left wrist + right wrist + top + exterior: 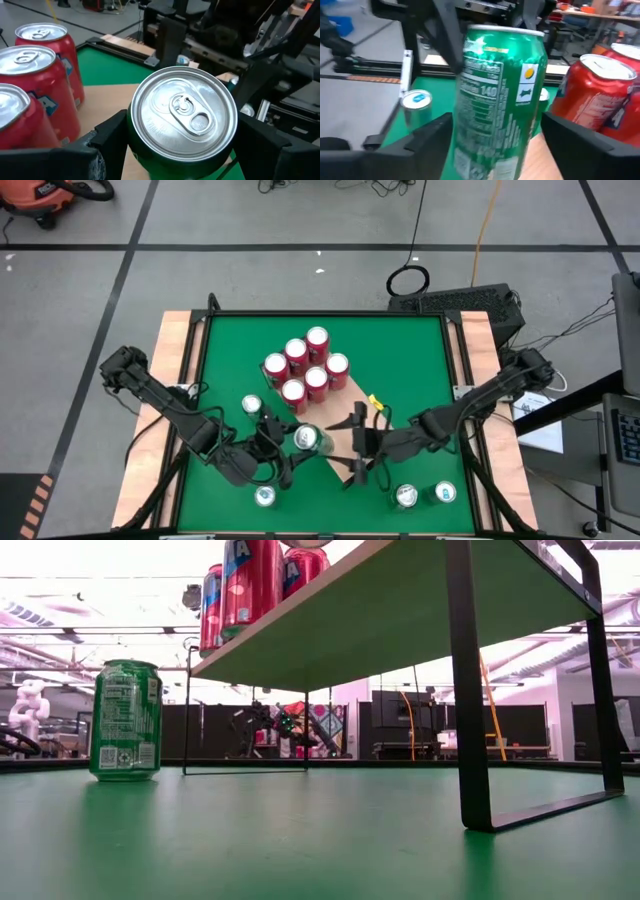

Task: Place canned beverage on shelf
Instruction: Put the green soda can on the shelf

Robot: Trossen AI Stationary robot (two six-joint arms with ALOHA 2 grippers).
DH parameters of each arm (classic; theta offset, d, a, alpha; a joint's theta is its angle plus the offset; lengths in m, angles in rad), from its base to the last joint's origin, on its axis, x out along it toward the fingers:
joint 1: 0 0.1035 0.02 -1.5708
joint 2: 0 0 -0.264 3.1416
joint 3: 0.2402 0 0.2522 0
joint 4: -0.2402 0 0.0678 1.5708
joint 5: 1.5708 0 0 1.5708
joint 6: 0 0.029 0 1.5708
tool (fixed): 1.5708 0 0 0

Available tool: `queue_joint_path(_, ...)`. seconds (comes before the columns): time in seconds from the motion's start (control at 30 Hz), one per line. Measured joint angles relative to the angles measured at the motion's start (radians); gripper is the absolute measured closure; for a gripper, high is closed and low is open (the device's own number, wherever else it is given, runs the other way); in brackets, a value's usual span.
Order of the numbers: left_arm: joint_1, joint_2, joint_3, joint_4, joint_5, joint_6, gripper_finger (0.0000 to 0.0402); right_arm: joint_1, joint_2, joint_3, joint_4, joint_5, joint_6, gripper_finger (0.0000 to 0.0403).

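Observation:
The shelf (338, 418) is a light wood board on dark metal legs, seen from below in the low view (400, 610). Several red cans (305, 370) stand on it. A green beverage can (310, 440) sits over the shelf's near left edge with my left gripper (182, 145) shut on it. My right gripper (352, 448) is open. Its fingers (432, 135) stand on either side of the same can (500, 100), and a gap shows at one finger. Neither gripper shows in the low view. My left gripper pinches the green can's side wall (134, 152) just under the top rim, one finger on each opposite side. The fingers come slanting slightly down from the table's near left. The can stays top up over the wood board (105, 100); its base is hidden.
More green cans stand on the table: one left of the shelf (252, 405), which the low view also shows (125, 720), one at the near edge (265, 497) and two at the near right (405, 497). The shelf's dark legs (470, 690) reach the table. A small yellow object (377, 402) is on my right gripper's cable.

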Motion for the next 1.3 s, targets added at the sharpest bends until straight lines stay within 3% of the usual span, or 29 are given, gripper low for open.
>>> queue_joint_path(0.23, 0.000, 0.006, 0.000, 0.011, 0.000, 0.032, 0.0124, -0.026, 0.032, 0.053, -0.012, 0.001, -0.021, 0.0066)
queue_joint_path(0.33, 0.003, 0.006, 0.000, 0.016, -0.002, 0.036, 0.0124, -0.053, 0.032, 0.053, -0.013, -0.084, -0.005, 0.0065)
queue_joint_path(0.6, 0.010, 0.019, 0.000, 0.086, 0.008, 0.143, 0.0124, -0.110, 0.033, 0.053, 0.002, -0.237, 0.011, 0.0066)
queue_joint_path(0.97, 0.016, 0.025, 0.000, 0.081, 0.000, 0.151, 0.0111, -0.132, 0.032, 0.052, 0.002, -0.320, -0.017, 0.0112)
queue_joint_path(1.3, 0.017, 0.025, -0.001, 0.081, 0.005, 0.156, 0.0097, -0.158, 0.031, 0.052, -0.018, -0.366, -0.026, 0.0109)
